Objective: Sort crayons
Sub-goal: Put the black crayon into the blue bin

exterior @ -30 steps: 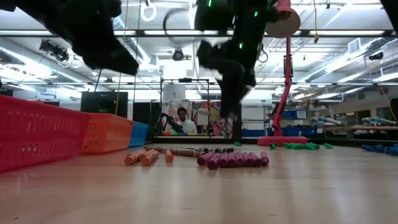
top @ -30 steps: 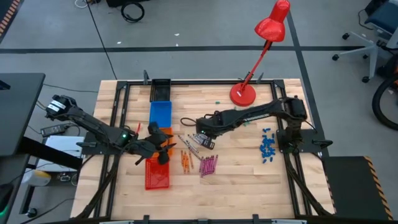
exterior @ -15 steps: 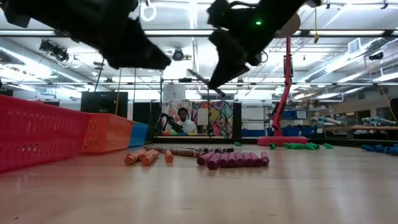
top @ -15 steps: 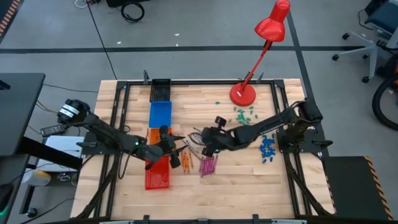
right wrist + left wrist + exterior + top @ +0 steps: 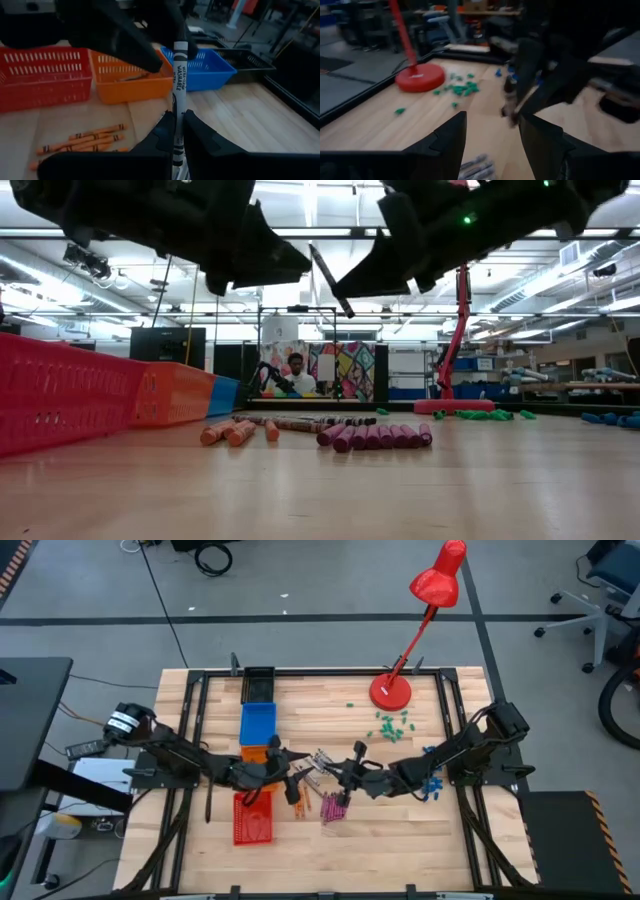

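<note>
Item: grey crayon (image 5: 179,90), held aloft. Pinched by its lower end between the closed fingers of the right end effector (image 5: 176,131), above the middle of the surface (image 5: 400,830). Long axis stands steeply upright across the fingers, tip toward the left end effector (image 5: 283,766).

Left end effector: fingers partly open, nothing between them, facing the right one at close range over the loose piles. Probably a handover; the crayon's free end must pass between those fingers.

Loose stock: orange crayons (image 5: 297,798), pink crayons (image 5: 333,807), lying side by side on the surface.

Bins: red (image 5: 252,821), orange (image 5: 254,753), blue (image 5: 257,722), beside the left arm.
</note>
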Motion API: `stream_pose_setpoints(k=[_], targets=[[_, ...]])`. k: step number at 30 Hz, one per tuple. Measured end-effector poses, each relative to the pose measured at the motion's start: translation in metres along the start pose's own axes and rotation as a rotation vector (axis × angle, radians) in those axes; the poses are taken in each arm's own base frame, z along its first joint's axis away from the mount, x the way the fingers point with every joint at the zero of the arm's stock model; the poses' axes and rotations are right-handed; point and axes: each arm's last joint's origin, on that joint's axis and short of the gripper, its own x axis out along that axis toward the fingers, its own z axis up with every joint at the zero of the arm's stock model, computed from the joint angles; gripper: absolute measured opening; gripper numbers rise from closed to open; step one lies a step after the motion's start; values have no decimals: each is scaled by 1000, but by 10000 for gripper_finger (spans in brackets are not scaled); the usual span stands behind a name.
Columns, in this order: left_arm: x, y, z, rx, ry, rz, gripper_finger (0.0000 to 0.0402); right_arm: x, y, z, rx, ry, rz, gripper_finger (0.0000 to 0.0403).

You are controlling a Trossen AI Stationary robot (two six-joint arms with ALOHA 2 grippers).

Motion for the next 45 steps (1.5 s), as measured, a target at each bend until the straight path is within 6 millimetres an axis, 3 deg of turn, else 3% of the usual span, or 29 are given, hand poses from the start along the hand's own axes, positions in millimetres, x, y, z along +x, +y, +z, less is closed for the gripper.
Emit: stream_pose_setpoints(k=[6,23,39,45], targets=[[7,-2,-2,-20,-46,-85,192,-3,-3,-6,18,-47,16,32],[18,1,-2,-39,-145,-90,188,-4,-1,-2,22,-90,88,32],[18,2,1,-33,-170,-110,43,-4,-1,0,42,-108,110,36],[19,2,-1,-26,-153,-100,33,-2,-3,-1,59,-94,112,71]])
